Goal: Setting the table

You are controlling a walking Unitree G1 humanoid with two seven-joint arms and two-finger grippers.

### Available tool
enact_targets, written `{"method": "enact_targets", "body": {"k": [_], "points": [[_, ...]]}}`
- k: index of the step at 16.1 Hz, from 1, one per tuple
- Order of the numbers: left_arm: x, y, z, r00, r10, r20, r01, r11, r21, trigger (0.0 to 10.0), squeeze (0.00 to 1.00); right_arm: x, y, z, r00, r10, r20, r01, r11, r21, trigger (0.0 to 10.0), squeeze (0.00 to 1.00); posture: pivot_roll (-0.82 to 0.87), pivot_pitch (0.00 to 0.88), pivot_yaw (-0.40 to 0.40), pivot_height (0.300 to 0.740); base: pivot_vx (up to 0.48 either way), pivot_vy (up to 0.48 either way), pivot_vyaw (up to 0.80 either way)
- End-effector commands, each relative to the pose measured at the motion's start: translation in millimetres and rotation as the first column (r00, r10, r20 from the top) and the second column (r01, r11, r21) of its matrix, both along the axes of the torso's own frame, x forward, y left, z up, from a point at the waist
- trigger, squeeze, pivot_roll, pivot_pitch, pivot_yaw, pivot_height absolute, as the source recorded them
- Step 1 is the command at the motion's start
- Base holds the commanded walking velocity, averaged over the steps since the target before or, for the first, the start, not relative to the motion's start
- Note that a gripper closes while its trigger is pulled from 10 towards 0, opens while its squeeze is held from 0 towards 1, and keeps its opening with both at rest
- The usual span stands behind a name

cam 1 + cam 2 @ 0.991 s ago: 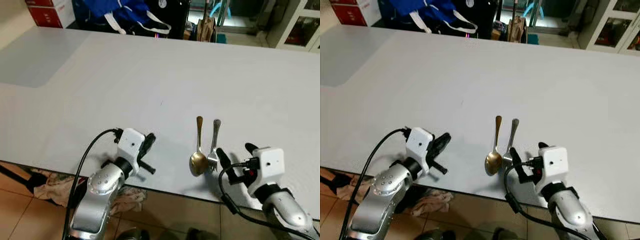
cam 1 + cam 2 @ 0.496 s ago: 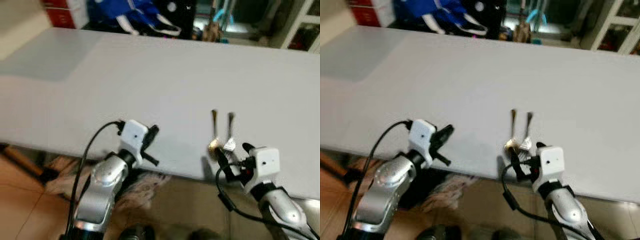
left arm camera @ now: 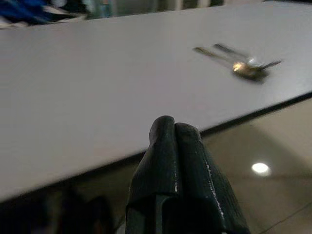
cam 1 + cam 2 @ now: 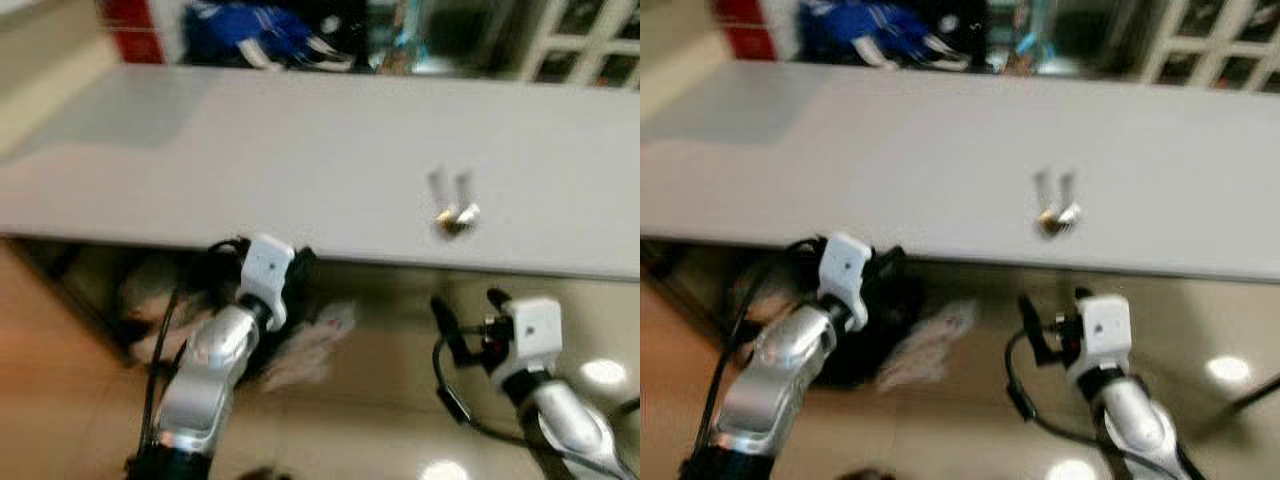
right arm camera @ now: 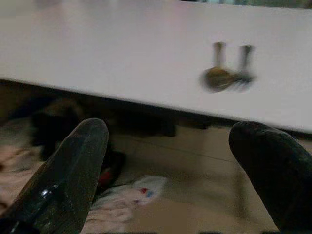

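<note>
A gold spoon (image 4: 446,217) and a silver fork (image 4: 466,207) lie side by side near the front edge of the white table (image 4: 250,150), blurred in the eye views. My left gripper (image 4: 300,266) is shut with nothing in it and hangs below the table's front edge, left of the cutlery. In the left wrist view its fingers (image 3: 174,146) are pressed together, with the spoon (image 3: 242,68) far ahead. My right gripper (image 4: 468,304) is open over the floor, in front of the cutlery. Between its fingers (image 5: 73,165) the spoon (image 5: 217,78) and fork (image 5: 243,74) show.
A crumpled cloth (image 4: 320,335) lies on the tiled floor under the table's edge. Blue clothing (image 4: 250,25) and a red box (image 4: 135,18) sit beyond the far side. A white cabinet (image 4: 580,45) stands at the back right.
The whole picture has shifted: the camera has backed away from the table. Both grippers, formerly over the tabletop, now hang over the floor before its edge. Spoon and fork stay put.
</note>
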State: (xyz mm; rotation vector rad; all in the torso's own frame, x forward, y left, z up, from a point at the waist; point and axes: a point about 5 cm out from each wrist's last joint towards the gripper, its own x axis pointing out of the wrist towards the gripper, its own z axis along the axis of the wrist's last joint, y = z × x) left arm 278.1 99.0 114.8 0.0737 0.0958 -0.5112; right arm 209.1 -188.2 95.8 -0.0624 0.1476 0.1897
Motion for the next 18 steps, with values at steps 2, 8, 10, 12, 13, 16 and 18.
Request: {"method": "enact_targets", "body": {"k": [2, 8, 10, 12, 13, 16, 18], "points": [[4.1, 1.7, -0.3, 1.000, 0.021, 0.006, -0.021, 0.999, 0.029, 10.0, 0.00, -1.0, 2.8, -0.7, 1.000, 0.002, -0.004, -0.002, 1.000, 0.004, 10.0, 0.00, -0.10, 0.061, 0.031, 0.740, 0.000, 0.000, 0.00], [8.8, -4.1, -8.1, 0.995, 0.078, -0.066, -0.078, 0.997, 0.001, 10.0, 0.00, -1.9, 5.7, -1.0, 1.000, 0.004, -0.008, -0.004, 1.000, 0.018, 10.0, 0.00, -0.10, 0.067, 0.032, 0.740, 0.000, 0.358, 0.00], [8.8, -5.0, -11.0, 0.992, 0.086, -0.093, -0.087, 0.996, -0.012, 10.0, 0.00, -0.8, 6.6, -0.6, 1.000, 0.003, -0.008, -0.003, 1.000, 0.023, 10.0, 0.00, -0.10, 0.068, 0.030, 0.740, 0.000, 0.467, 0.00], [10.4, -5.5, -11.5, 0.991, 0.099, -0.094, -0.100, 0.995, -0.009, 10.0, 0.00, 0.6, 8.0, 0.1, 1.000, 0.009, -0.008, -0.008, 1.000, 0.027, 10.0, 0.00, -0.09, 0.069, 0.029, 0.740, 0.000, 0.469, 0.39], [11.0, -6.2, -11.2, 0.990, 0.102, -0.093, -0.103, 0.995, -0.007, 10.0, 0.00, 1.9, 8.6, 0.9, 1.000, 0.007, -0.005, -0.007, 1.000, 0.026, 10.0, 0.00, -0.10, 0.069, 0.029, 0.740, 0.000, 0.465, 0.76], [12.1, -4.0, -12.1, 0.988, 0.120, -0.099, -0.120, 0.993, 0.001, 10.0, 0.00, 4.1, 6.2, 1.3, 1.000, -0.021, 0.002, 0.021, 0.999, 0.027, 10.0, 0.00, -0.09, 0.071, 0.030, 0.740, 0.000, 0.467, 0.73], [12.2, -4.1, -12.5, 0.988, 0.117, -0.099, -0.116, 0.993, 0.008, 10.0, 0.00, 5.6, 6.5, 1.4, 1.000, -0.023, -0.001, 0.023, 0.999, 0.036, 10.0, 0.00, -0.09, 0.068, 0.031, 0.740, 0.000, 0.467, 0.00]]}}
